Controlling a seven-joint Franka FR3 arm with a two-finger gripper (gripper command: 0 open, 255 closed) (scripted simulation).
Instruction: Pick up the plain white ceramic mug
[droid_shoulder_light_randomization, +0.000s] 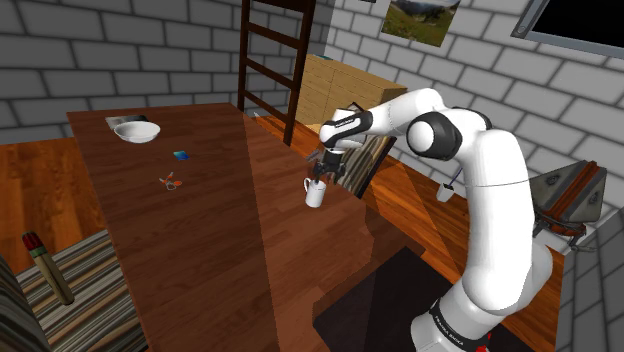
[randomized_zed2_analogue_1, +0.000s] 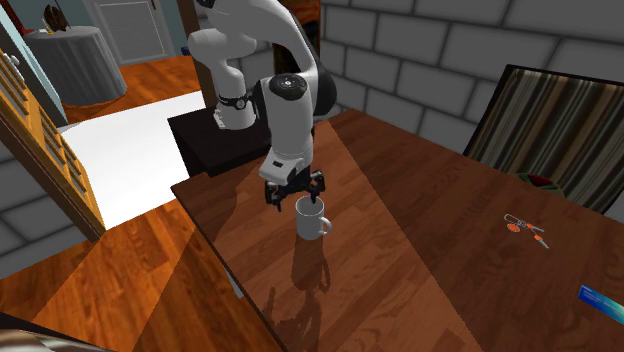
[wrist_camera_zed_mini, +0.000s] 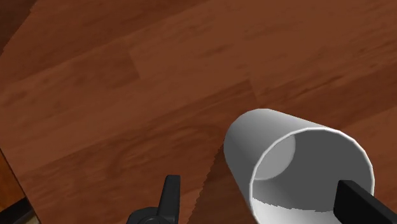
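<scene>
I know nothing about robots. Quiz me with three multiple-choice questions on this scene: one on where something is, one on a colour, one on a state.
1. Where is the mug?
A on the floor
B on the table, near its edge
C in a bowl

2. What colour is the mug?
A red
B blue
C white

3. How do the fingers stand?
A apart
B shut together
C clasping scissors

Answers:
1 B: it stands upright on the wood beside the edge.
2 C: it is plain white in all three views.
3 A: the wrist view shows one finger inside the mug and the other outside, clear of its wall.
</scene>
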